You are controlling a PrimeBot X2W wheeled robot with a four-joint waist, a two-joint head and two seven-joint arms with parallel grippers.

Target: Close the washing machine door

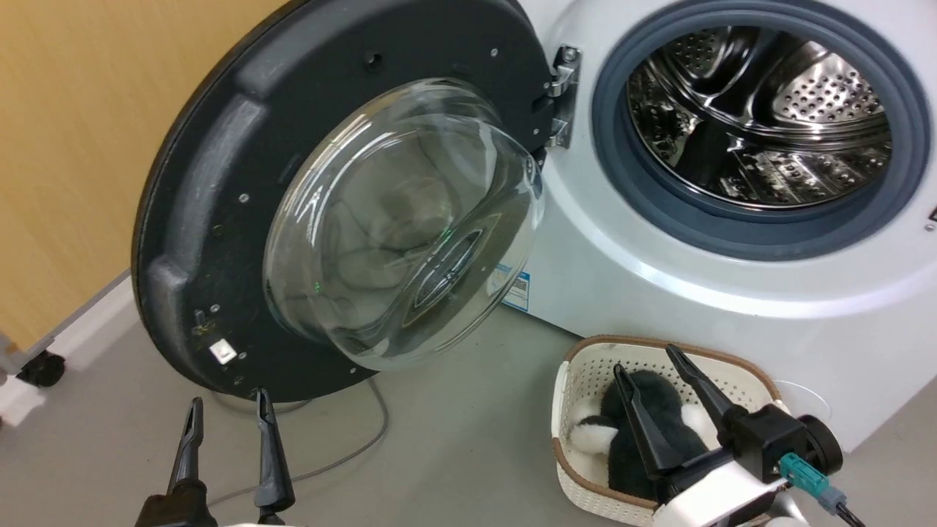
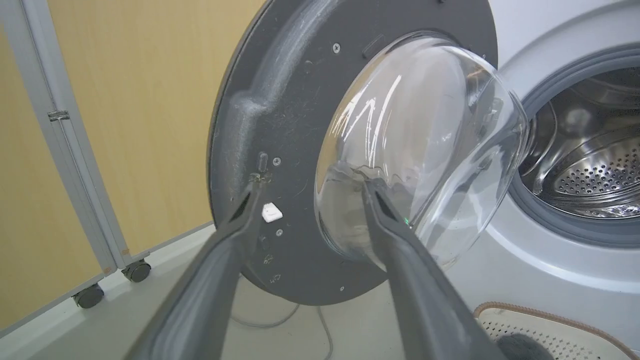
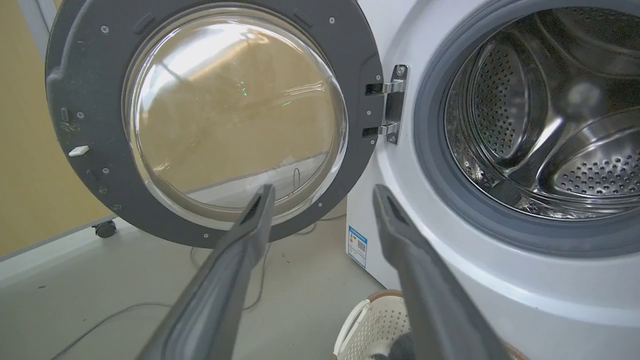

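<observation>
The washing machine door [image 1: 219,219] stands swung wide open to the left, its black rim and bulging glass bowl [image 1: 402,219] facing me, hung on a metal hinge [image 1: 562,95]. The white washing machine [image 1: 659,293] shows its steel drum [image 1: 761,117] inside a blue-grey gasket. My left gripper [image 1: 227,413] is open, low, just below the door's bottom rim; its own view has the door [image 2: 280,125] close ahead of its fingertips [image 2: 372,187]. My right gripper [image 1: 644,366] is open over the basket, empty, facing door [image 3: 90,100] and machine [image 3: 450,280].
A cream perforated basket [image 1: 578,380] with a black-and-white plush item [image 1: 651,432] sits on the floor before the machine. A grey cable [image 1: 366,439] trails under the door. A yellow wall panel [image 1: 66,146] on castors [image 1: 40,369] stands left.
</observation>
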